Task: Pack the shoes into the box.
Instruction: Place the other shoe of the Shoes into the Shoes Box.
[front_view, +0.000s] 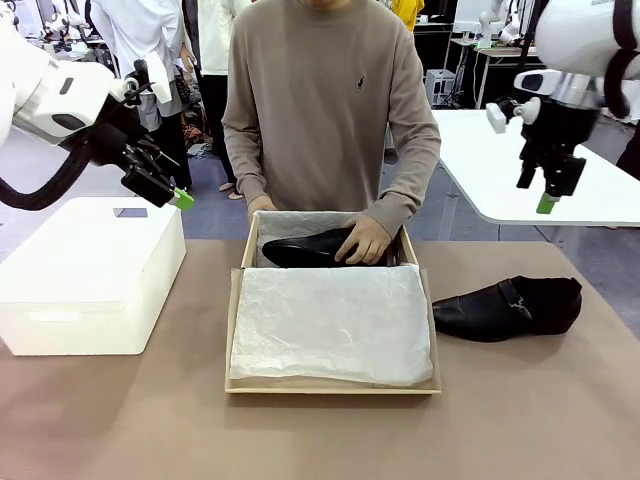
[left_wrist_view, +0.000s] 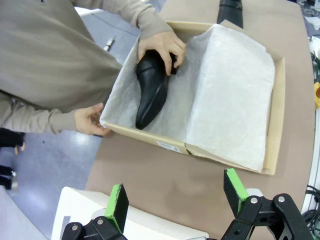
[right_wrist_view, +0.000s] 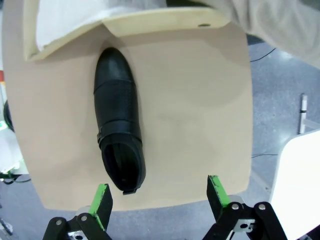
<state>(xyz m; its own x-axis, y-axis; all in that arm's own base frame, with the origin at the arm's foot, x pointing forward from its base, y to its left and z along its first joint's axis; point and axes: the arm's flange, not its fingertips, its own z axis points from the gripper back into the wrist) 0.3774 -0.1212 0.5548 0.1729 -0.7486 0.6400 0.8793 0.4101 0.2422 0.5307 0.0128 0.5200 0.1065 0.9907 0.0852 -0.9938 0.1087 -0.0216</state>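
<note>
A brown cardboard box (front_view: 236, 340) lined with white tissue paper (front_view: 330, 320) sits mid-table. One glossy black shoe (front_view: 305, 248) lies at the box's far end, where the person's hand (front_view: 365, 240) rests on it; it is also the shoe (left_wrist_view: 150, 90) in the left wrist view, inside the box (left_wrist_view: 277, 115). The second shoe (front_view: 510, 307) lies on the table right of the box, and appears as the shoe (right_wrist_view: 119, 117) below my right gripper. My left gripper (front_view: 175, 195) hangs open above the white box. My right gripper (front_view: 548, 195) hangs open, high above the table's right side.
A large white box (front_view: 90, 275) stands on the table's left part. A white table (front_view: 530, 165) is behind at the right. The person stands at the far edge, with the other hand (left_wrist_view: 90, 119) at the box's corner. The brown tabletop (front_view: 520, 410) is bare in front.
</note>
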